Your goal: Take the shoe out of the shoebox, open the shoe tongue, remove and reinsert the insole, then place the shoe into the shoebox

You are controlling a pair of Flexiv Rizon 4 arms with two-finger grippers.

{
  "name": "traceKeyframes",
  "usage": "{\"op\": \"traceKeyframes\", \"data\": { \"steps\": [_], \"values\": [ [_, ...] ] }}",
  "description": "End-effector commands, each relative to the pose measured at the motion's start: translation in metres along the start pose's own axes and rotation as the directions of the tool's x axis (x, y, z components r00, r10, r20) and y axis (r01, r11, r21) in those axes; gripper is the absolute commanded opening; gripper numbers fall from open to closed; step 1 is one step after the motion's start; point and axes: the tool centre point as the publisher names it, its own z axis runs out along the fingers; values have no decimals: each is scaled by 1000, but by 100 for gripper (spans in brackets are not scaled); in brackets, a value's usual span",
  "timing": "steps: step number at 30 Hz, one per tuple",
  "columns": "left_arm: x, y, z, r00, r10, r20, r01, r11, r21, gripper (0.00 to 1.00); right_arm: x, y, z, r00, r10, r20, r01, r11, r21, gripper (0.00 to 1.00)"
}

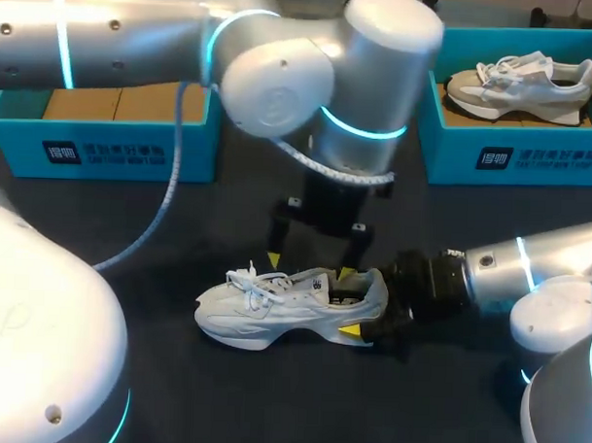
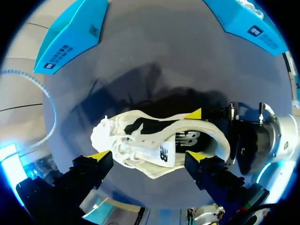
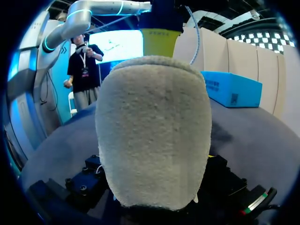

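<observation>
A white shoe [image 1: 273,308] lies on its sole on the dark table, toe to the left. My right gripper [image 1: 356,303] comes in from the right and is shut on the shoe's heel, one yellow fingertip [image 1: 351,330] on the near side and one fingertip [image 2: 193,114] on the far side. The heel [image 3: 152,131] fills the right wrist view. My left gripper [image 1: 309,268] hangs open just above the shoe's opening. From the left wrist, its tips [image 2: 148,155] straddle the tongue [image 2: 164,152], and the dark insole [image 2: 187,138] shows inside.
An open blue shoebox [image 1: 104,142] with a bare cardboard floor stands at the back left. A second blue box [image 1: 512,151] at the back right holds another pale shoe [image 1: 520,83]. My left arm's cable [image 1: 165,198] hangs over the table.
</observation>
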Motion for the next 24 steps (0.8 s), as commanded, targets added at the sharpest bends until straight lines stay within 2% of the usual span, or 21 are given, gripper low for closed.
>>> {"op": "traceKeyframes", "data": {
  "steps": [1,13,22,24],
  "values": [
    [11,-2,11,997,-7,82,8,1000,-5,100,0,-4,0,1000,2,0,-2,1000,8,0],
    [2,-5,31,986,-15,164,22,999,-42,100,0,-4,0,1000,2,0,-2,1000,8,0],
    [-17,-3,34,984,5,178,9,997,-81,100,0,-4,0,1000,2,0,-2,1000,8,0],
    [-21,-3,33,985,12,173,3,996,-90,93,0,-4,0,1000,2,0,-2,1000,8,0]
  ]
}}
